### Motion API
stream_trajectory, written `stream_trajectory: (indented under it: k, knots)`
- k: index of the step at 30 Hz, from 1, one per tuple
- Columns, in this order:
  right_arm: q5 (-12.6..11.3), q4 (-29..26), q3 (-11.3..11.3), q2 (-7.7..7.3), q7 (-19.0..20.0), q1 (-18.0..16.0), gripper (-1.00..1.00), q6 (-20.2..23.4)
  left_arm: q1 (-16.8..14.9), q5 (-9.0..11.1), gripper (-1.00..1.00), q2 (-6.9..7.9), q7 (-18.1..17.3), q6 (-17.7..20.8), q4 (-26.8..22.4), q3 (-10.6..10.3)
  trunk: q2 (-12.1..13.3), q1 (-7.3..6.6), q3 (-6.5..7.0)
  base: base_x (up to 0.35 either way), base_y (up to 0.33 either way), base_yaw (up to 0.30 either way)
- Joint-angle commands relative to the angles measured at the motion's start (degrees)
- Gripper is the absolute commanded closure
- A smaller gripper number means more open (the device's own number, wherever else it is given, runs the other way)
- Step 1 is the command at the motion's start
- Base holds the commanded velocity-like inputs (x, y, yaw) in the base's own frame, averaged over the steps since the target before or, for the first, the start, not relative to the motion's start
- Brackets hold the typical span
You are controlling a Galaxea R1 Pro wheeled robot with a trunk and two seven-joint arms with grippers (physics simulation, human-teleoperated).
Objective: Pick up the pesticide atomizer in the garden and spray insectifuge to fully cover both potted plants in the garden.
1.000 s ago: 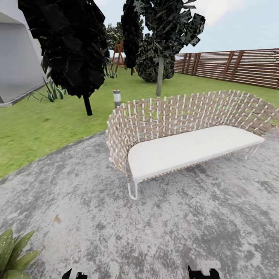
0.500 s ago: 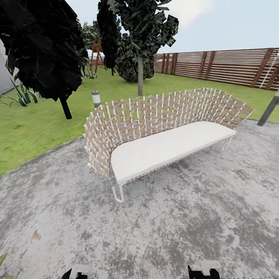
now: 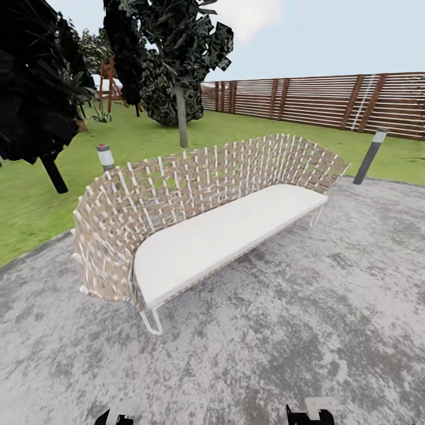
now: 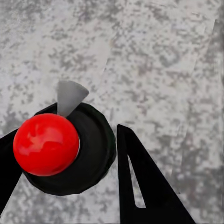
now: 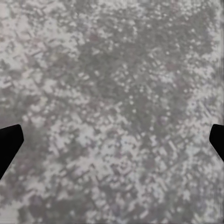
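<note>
Wicker sofa (image 3: 195,218) fills frame centre on our grey patio (image 3: 307,330); bollard lamps (image 3: 106,157) behind. Right gripper (image 5: 112,140) gapes empty; left gripper's (image 4: 70,154) state we cannot tell.

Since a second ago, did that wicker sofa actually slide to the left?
No. The wicker sofa keeps its place against the patio, fence and bollard lamp; the whole head view shifted left together, so the camera turned right.
</note>
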Motion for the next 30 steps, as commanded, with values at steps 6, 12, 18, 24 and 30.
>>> stream_trajectory:
  k: [6, 12, 18, 24, 30]
  knots:
    - [-0.59, 0.07, 0.51, 0.01, -0.08, -0.04, -1.00, -0.17, -0.03, -0.61, 1.00, 0.00, 0.19, -0.23, 0.06, 0.37, -0.02, 0.01, -0.05, 0.067, 0.000, -0.298]
    - [-0.59, 0.07, 0.51, 0.01, -0.08, -0.04, -1.00, -0.17, -0.03, -0.61, 1.00, 0.00, 0.19, -0.23, 0.06, 0.37, -0.02, 0.01, -0.05, 0.003, 0.000, -0.299]
    - [-0.59, 0.07, 0.51, 0.01, -0.08, -0.04, -1.00, -0.17, -0.03, -0.61, 1.00, 0.00, 0.19, -0.23, 0.06, 0.37, -0.02, 0.01, -0.05, 0.000, 0.000, -0.300]
    - [-0.59, 0.06, 0.51, -0.02, -0.08, -0.04, -1.00, -0.21, -0.03, -0.61, 1.00, 0.00, 0.19, -0.23, 0.06, 0.37, -0.02, 0.01, -0.05, 0.000, 0.000, -0.300]
    - [-0.59, 0.06, 0.51, -0.01, -0.08, -0.04, -1.00, -0.22, -0.03, -0.61, 1.00, 0.00, 0.19, -0.23, 0.06, 0.37, -0.02, 0.01, -0.05, 0.000, 0.000, -0.300]
